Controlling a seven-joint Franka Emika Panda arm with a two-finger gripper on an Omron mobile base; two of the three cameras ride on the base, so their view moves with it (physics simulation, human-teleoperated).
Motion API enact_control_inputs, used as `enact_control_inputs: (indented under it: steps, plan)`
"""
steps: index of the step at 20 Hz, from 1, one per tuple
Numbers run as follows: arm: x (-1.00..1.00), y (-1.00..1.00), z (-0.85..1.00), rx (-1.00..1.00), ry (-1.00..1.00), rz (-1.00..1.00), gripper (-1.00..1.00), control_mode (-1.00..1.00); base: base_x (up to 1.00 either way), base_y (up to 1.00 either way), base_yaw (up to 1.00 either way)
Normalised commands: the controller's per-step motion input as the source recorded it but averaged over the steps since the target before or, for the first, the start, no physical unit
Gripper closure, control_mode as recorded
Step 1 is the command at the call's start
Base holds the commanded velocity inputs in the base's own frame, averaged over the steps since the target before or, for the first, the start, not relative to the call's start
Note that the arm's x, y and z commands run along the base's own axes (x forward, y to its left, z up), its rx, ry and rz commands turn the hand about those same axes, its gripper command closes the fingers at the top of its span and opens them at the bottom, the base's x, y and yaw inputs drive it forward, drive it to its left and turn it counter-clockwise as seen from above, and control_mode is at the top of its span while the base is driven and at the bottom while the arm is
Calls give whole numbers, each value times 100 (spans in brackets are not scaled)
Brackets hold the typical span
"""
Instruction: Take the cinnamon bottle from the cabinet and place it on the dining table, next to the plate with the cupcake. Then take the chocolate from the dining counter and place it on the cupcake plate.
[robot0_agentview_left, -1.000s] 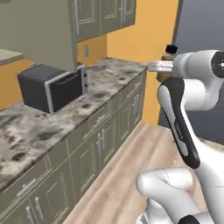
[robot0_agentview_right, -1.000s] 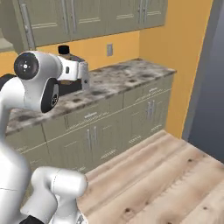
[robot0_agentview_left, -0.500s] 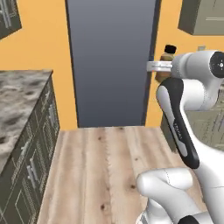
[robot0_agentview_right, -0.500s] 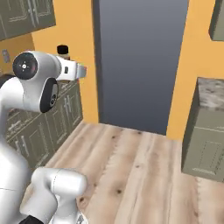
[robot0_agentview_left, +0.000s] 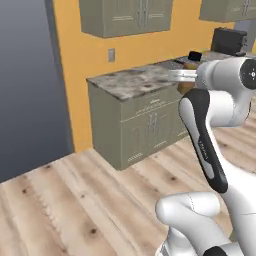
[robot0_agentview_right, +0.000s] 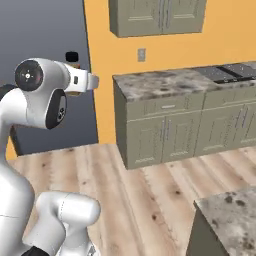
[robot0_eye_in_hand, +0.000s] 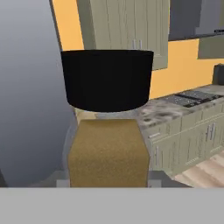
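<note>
Above the wood floor (robot0_agentview_left: 60, 200), cinnamon bottle (robot0_eye_in_hand: 107, 131) stands upright, cap up.

Glossy white arm (robot0_agentview_left: 227, 100), dark joints

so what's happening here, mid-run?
The arm is carrying the cinnamon bottle, black cap up, upright in the gripper and held high out in front of the robot. The base views look across the wood floor at a granite counter with grey-green cabinets against the orange wall. No dining table, cupcake plate or chocolate is in sight, so the bottle has yet to be placed.
</note>
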Motion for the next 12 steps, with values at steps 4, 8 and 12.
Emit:
enact_control_inputs:
  steps: [4, 8, 12]
  plan:
    - [0, 0, 0, 0, 0, 0, 100, 100, 0, 0, -89]
    - [0, 0, 0, 0, 0, 0, 100, 100, 18, 19, -76]
    - [0, 0, 0, 0, 0, 0, 100, 100, 27, 39, -68]
